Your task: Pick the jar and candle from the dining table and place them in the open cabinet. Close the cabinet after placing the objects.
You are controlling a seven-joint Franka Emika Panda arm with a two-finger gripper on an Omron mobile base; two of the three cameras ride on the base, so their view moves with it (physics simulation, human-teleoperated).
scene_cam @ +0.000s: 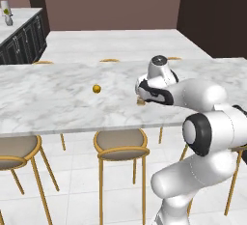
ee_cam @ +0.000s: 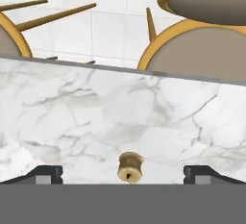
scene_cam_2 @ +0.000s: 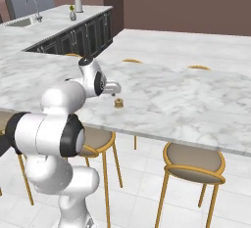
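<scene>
Approach to the candle (ee_cam: 130,166), a tiny tan-gold stub standing on the white marble tabletop (scene_cam: 48,101) near its front edge, directly below the pincer (scene_cam_2: 115,89), which hangs just above it with both fingers spread wide and nothing held. In the hand view the candle sits midway between the two dark fingertips (ee_cam: 45,174), so the alignment looks good; the step in hand appears to be the descent and grasp. To do it well, the pincer should probably drop straight down without sideways drift, stop before the tips strike the marble, and close slowly, since so small and light an object could tip or squirt out from between the fingers if caught off-centre or too high. A small golden ball (scene_cam: 97,89) lies on the tabletop well to the left of the candle in the left base view; it may be the knob of the jar, whose glass body cannot be made out. The tabletop is smooth, grey-veined and flat, with round tan-seated stools (scene_cam: 120,143) on gold legs tucked beneath it. Beyond stand a second marble surface, a counter (scene_cam_2: 59,19) over dark drawers with a sink and tap, and brown walls over a pale tiled floor
</scene>
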